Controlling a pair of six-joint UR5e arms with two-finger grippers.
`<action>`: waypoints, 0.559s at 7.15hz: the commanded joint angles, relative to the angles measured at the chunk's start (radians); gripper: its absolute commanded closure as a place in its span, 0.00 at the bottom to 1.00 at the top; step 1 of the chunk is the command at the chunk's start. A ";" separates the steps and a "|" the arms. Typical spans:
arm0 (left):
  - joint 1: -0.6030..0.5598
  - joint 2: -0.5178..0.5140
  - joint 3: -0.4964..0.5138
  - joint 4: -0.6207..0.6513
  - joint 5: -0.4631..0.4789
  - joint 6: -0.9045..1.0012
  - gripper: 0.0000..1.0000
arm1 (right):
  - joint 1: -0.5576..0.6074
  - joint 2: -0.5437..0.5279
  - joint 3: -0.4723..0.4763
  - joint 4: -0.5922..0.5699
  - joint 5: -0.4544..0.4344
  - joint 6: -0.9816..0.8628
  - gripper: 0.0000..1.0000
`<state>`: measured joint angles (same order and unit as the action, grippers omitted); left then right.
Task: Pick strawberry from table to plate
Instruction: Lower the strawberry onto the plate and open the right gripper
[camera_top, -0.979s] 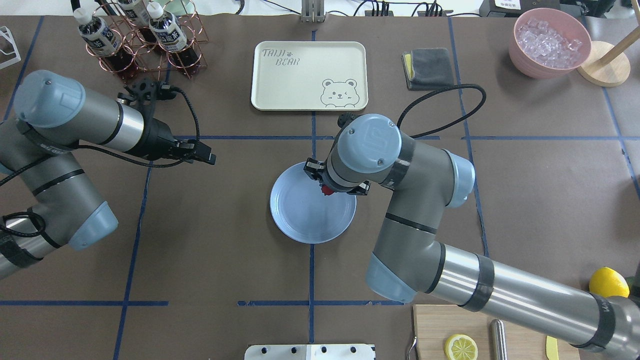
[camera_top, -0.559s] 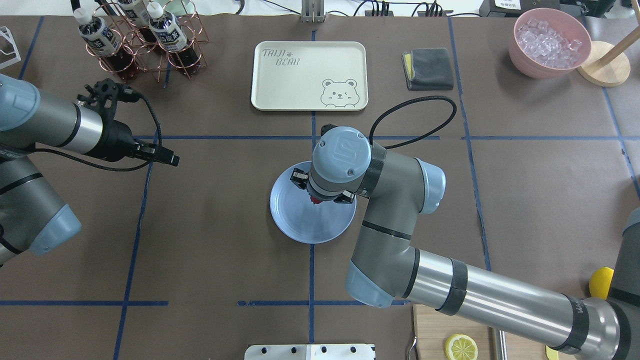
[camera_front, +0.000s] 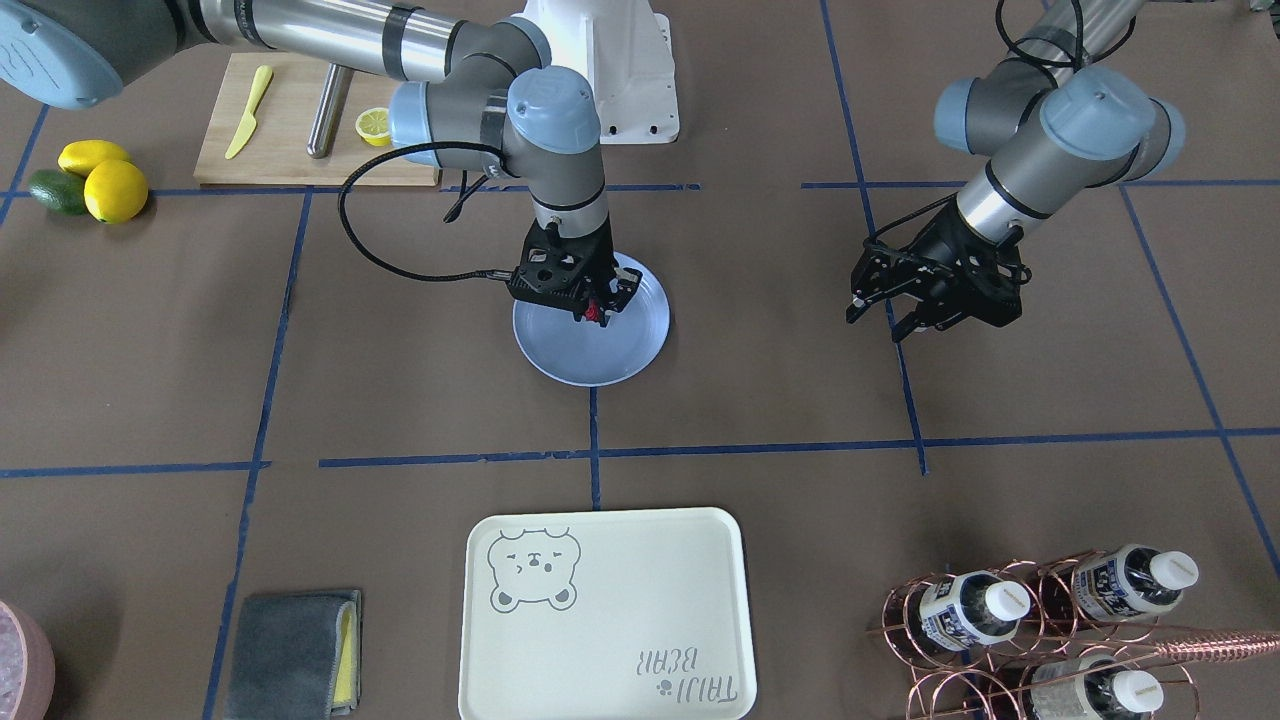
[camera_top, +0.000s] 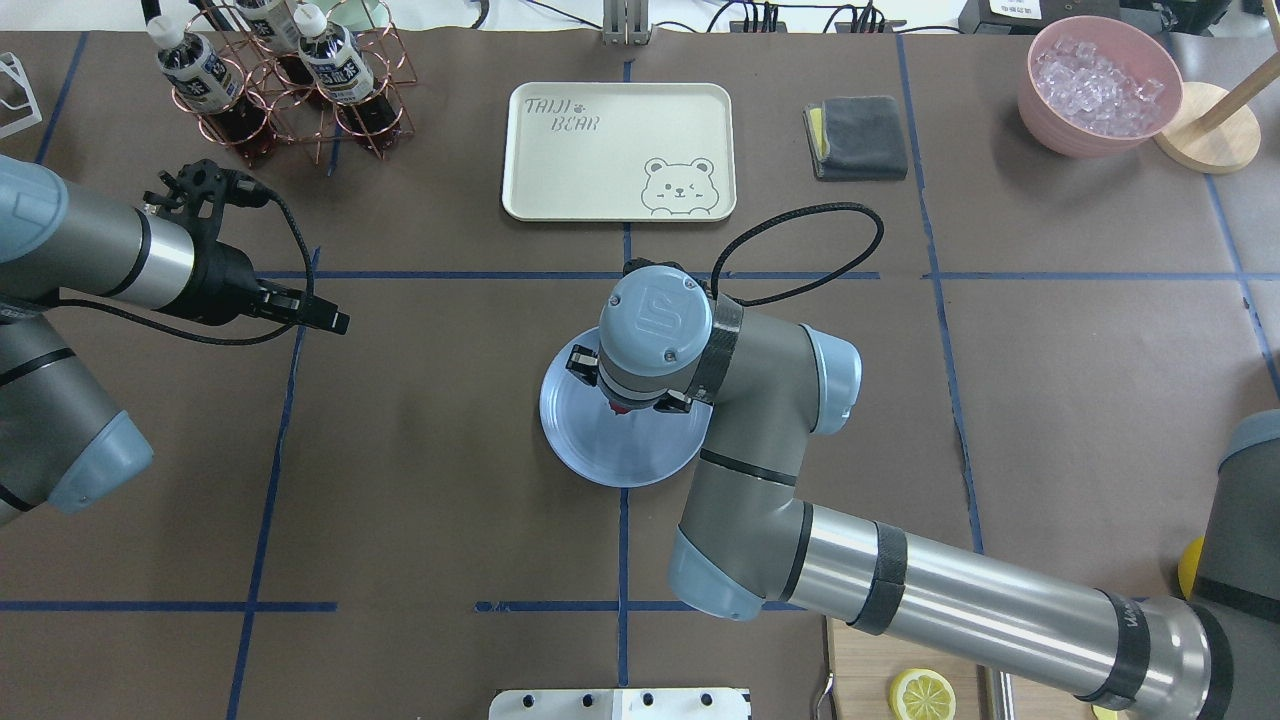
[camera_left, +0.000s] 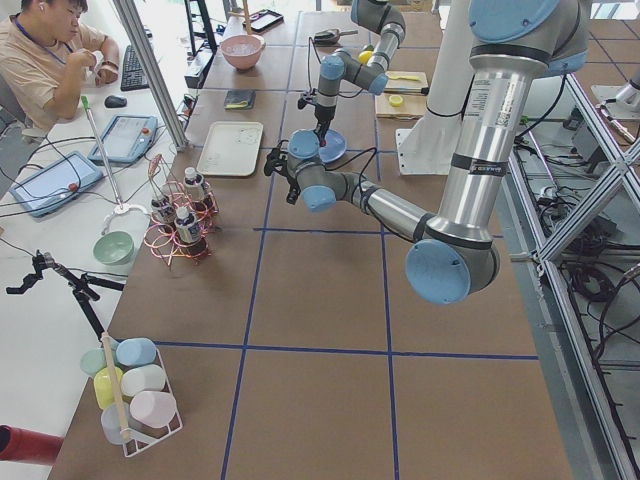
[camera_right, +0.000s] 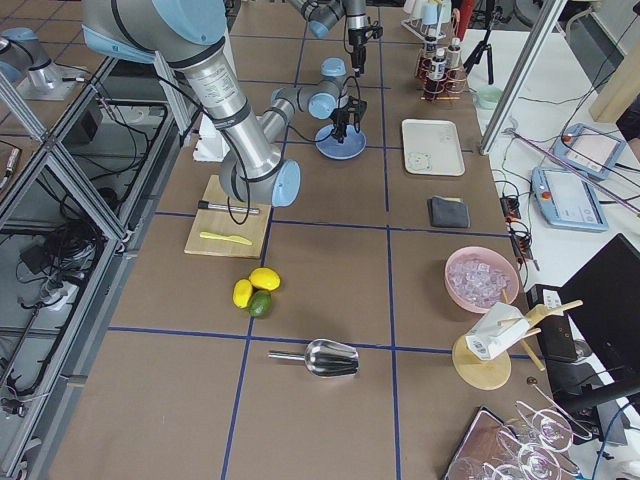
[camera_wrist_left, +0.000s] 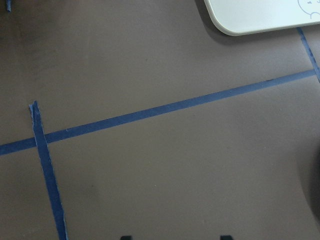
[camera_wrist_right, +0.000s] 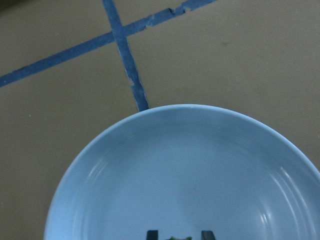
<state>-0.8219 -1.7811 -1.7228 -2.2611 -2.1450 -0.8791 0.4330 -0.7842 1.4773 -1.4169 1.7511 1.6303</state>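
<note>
The strawberry (camera_front: 594, 315) is pinched between the fingers of the right gripper (camera_front: 596, 312), which points straight down over the plate (camera_front: 560, 368). The berry hangs low above the plate's half nearer the robot. I cannot tell whether it touches the plate's surface. From overhead the right wrist hides most of the gripper, and only a bit of red (camera_top: 620, 408) shows under it, within the plate's rim (camera_top: 610, 462). In the right wrist view the plate (camera_wrist_right: 175, 170) fills the lower part. Two dark fingertips (camera_wrist_right: 151, 234) stand at the bottom edge with a green scrap between them.

The plate lies near the middle of the table (camera_front: 750, 400), over a blue tape line.

The left gripper (camera_front: 875, 322) hangs above the table well apart from the plate, on the robot's left, with its fingers spread. Its wrist view shows brown paper, crossing tape lines and a corner of the tray (camera_wrist_left: 260, 20).

The cream tray (camera_top: 618, 150) lies beyond the plate, away from the robot. A folded cloth (camera_top: 858, 136) lies to one side of it and a copper rack (camera_top: 300, 100) of bottles to the other. A pink bowl (camera_top: 1100, 85) of ice stands at the far right corner. On the robot's right, two lemons (camera_front: 100, 180) and an avocado (camera_front: 55, 192) touch each other near a board (camera_front: 290, 140) that bears a lemon half (camera_front: 373, 124).
</note>
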 joint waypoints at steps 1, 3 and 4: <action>0.001 0.000 0.000 0.000 0.001 0.000 0.33 | 0.000 0.000 -0.014 -0.001 -0.001 -0.001 1.00; 0.001 0.002 -0.001 0.000 0.001 -0.001 0.33 | 0.000 0.003 -0.023 0.001 -0.001 -0.003 1.00; 0.001 0.000 0.000 0.000 0.001 -0.001 0.33 | 0.000 0.003 -0.026 -0.001 -0.001 -0.004 1.00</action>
<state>-0.8207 -1.7803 -1.7232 -2.2611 -2.1445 -0.8803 0.4326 -0.7816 1.4550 -1.4164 1.7503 1.6274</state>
